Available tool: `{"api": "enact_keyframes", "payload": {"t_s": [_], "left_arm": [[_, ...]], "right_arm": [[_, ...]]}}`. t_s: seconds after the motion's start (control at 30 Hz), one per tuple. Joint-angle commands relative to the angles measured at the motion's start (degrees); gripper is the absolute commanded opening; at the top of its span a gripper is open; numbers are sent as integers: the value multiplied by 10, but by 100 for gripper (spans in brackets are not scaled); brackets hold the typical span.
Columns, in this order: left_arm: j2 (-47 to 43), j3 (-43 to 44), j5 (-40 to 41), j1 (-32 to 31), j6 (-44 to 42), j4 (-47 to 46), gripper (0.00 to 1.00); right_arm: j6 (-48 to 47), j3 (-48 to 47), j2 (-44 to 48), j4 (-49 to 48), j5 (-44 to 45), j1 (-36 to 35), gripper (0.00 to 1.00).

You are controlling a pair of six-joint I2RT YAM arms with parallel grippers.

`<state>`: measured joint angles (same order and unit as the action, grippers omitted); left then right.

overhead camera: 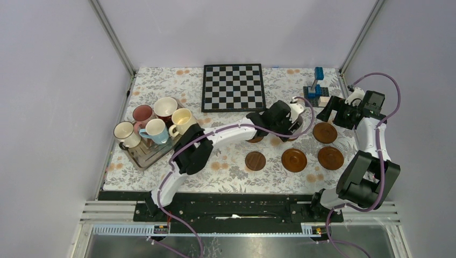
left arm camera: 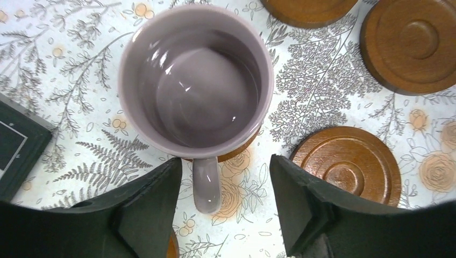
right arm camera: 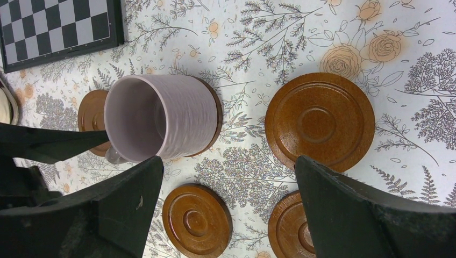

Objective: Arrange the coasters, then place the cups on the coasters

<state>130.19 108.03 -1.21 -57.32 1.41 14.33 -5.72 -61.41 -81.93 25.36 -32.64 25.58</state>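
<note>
One lilac cup (left arm camera: 196, 80) sits on a coaster (right arm camera: 219, 115), its handle lying inside the released left tool (left arm camera: 225, 172); the right tool (right arm camera: 228, 161) is spread, empty.

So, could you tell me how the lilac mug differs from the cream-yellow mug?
The lilac mug stands alone on a coaster; the cream-yellow mug is grouped with four other mugs at the metal tray. The lilac mug's handle lies inside the open left pincer; no pincer is near the cream-yellow mug. Both stand upright.
</note>
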Motion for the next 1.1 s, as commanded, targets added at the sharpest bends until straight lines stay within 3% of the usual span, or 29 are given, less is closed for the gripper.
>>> {"api": "enact_keyframes", "payload": {"t_s": [0.0,0.33,0.53,0.73,0.9,1.07], "left_arm": [[-79,23,9,2,0,-4,69],[-187,-28,-39,61,12,67,76],[-321,-140,-127,188,-9,160,76],[-463,-271,-184,352,-108,261,75],[-542,-353,-163,459,-199,309,74],[-551,-379,-103,496,-266,324,72]], "right_arm": [[-7,-7,12,2,-19,0,100],[-8,-17,34,29,30,-47,100],[-12,-13,42,34,31,-67,100],[-15,-4,39,29,23,-75,100],[-5,1,39,18,19,-76,100],[-6,1,37,18,16,-76,100]]}}
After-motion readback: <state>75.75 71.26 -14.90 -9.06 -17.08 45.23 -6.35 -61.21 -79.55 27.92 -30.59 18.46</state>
